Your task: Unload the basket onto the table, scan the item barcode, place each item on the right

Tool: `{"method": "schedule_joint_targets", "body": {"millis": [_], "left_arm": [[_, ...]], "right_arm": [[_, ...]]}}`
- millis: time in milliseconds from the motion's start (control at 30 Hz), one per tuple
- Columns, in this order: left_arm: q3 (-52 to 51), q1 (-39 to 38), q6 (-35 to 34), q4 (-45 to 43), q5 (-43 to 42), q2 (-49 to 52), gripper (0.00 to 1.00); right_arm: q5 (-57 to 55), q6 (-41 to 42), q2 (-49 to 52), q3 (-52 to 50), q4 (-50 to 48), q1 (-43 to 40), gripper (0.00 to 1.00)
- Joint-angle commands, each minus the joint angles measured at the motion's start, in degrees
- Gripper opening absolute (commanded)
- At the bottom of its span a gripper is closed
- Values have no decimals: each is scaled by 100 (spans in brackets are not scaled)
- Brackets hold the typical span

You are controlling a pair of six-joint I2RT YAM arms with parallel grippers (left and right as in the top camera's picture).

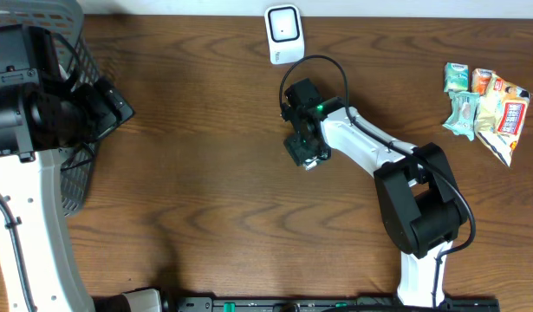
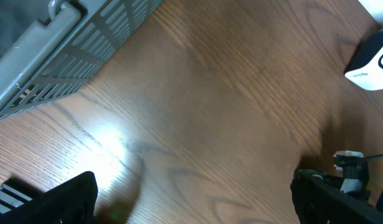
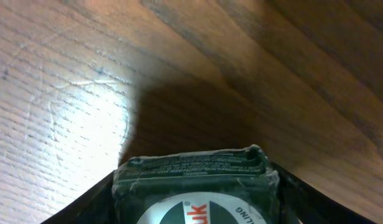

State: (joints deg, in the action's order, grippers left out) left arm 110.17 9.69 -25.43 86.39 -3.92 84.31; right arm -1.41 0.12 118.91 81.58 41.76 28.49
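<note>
dark green packet [image 3: 194, 177], red "uk" on label, at right hand [image 1: 304, 149]

The left arm [image 1: 32, 199] rises along the left edge, its wrist bent in toward the middle. The left tool [image 2: 197, 202] hovers over the counter [image 1: 205, 173] with its jaws spread wide (one finger [image 2: 66, 199] shows in each lower corner of the wrist view) and nothing between them. The right arm [image 1: 370, 152] reaches from its base at the near right, up and left to mid-counter, wrist tipped downward. The right tool [image 1: 305, 149] has both fingers pressed against the sides of a packet [image 3: 194, 180].
</note>
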Motion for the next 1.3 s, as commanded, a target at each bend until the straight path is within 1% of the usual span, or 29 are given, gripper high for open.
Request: {"method": "schedule_joint_targets", "body": {"millis": [0, 100, 167, 233, 300, 433, 500, 600, 633, 767, 867, 967, 1167, 1267], "left_arm": [[31, 26, 52, 11, 37, -9, 98], [31, 26, 52, 11, 37, -9, 98], [31, 26, 52, 11, 37, -9, 98], [31, 26, 52, 11, 37, -9, 98], [31, 26, 52, 13, 37, -9, 98], [31, 26, 52, 11, 37, -9, 98], [31, 26, 52, 11, 37, -9, 98], [31, 26, 52, 11, 37, -9, 98], [31, 26, 52, 13, 35, -9, 98], [31, 26, 52, 11, 37, -9, 98], [31, 26, 52, 11, 37, -9, 98], [31, 26, 52, 11, 37, -9, 98], [31, 26, 52, 13, 35, -9, 98], [31, 26, 52, 13, 35, -9, 98]], "right_arm": [[101, 562, 120, 35, 52, -37, 57], [404, 588, 118, 247, 361, -63, 55], [656, 590, 107, 437, 623, -107, 50], [909, 675, 98, 636, 872, -164, 49], [1543, 715, 98, 981, 1209, -313, 50], [2721, 710, 98, 1279, 1397, -643, 49], [3580, 708, 98, 1305, 1392, -951, 45], [4419, 660, 98, 1303, 1397, -1320, 45], [4981, 507, 98, 1303, 1394, -1515, 47], [6371, 101, 98, 1303, 1399, -1908, 47], [7197, -229, 98, 1303, 1397, -2114, 46], [7617, -647, 98, 1303, 1309, -2181, 48], [8636, -612, 98, 1303, 623, -2175, 46], [8623, -509, 98, 1303, 551, -2175, 45]]}}
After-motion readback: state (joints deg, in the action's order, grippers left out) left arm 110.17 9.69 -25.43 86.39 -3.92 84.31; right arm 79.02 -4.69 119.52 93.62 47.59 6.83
